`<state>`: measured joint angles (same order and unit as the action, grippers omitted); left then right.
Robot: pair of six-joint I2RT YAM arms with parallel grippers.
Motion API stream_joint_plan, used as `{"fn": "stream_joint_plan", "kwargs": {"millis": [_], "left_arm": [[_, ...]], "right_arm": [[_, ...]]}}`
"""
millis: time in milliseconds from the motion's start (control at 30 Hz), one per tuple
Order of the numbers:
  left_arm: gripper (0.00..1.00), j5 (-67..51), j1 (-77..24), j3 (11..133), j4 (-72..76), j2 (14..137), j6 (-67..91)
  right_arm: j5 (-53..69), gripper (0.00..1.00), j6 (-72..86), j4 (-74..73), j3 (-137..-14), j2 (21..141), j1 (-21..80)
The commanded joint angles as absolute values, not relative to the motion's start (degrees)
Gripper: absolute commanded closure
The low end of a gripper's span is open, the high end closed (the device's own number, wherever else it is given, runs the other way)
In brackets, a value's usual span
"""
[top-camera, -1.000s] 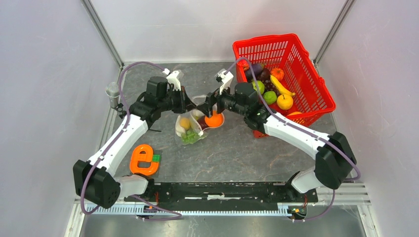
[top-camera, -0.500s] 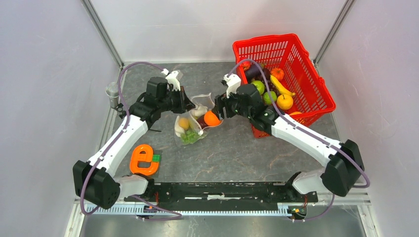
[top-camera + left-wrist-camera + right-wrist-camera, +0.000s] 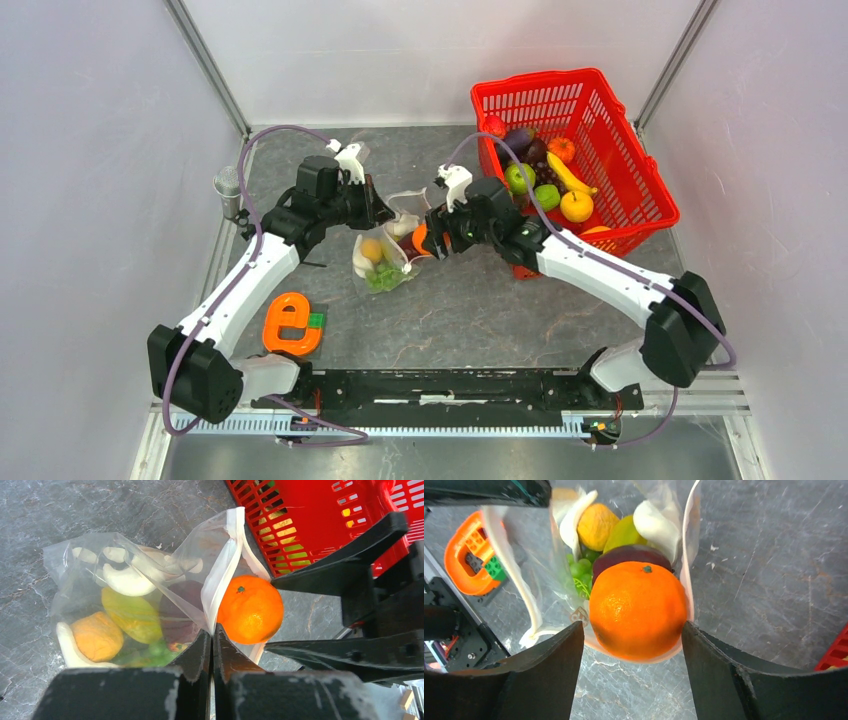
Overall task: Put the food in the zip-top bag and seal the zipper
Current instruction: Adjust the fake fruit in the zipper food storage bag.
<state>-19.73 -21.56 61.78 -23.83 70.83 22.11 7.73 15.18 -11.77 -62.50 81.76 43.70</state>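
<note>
The zip-top bag lies on the table with several toy foods inside, its mouth facing right. My left gripper is shut on the zipper at the bag's mouth and holds that edge up. An orange sits in the open mouth on the lower lip of the bag. My right gripper stands open with a finger on either side of the orange, the left finger slightly apart from it. In the top view it reaches the mouth from the right, opposite the left gripper.
The red mesh basket stands at the back right behind the right arm, with more toy food in it. A flat orange e-shaped toy lies near the left arm's base. Walls enclose the table on three sides.
The right gripper let the orange go in the bag's mouth, drew back to the right, then came forward to it again. The left gripper has held the bag's edge throughout.
</note>
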Motion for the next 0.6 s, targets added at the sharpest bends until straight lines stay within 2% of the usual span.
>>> {"fn": "stream_joint_plan", "kwargs": {"millis": [0,400,467,567], "left_arm": [[0.98,-20.2,-21.5,62.1,-20.4,69.2,24.7],[0.98,-21.0,-21.5,61.2,-19.5,69.1,25.3],[0.98,-21.2,-21.5,61.1,-19.4,69.1,25.3],[0.98,-21.3,-21.5,60.8,-19.2,68.8,25.5]], "right_arm": [[5.3,0.24,15.5,-14.1,-67.0,84.9,45.3],[5.8,0.17,16.9,-8.1,-66.7,88.8,46.0],[6.0,0.21,17.2,-7.7,-67.3,89.6,46.1],[6.9,0.34,17.9,-6.0,-67.2,89.8,46.2]]}}
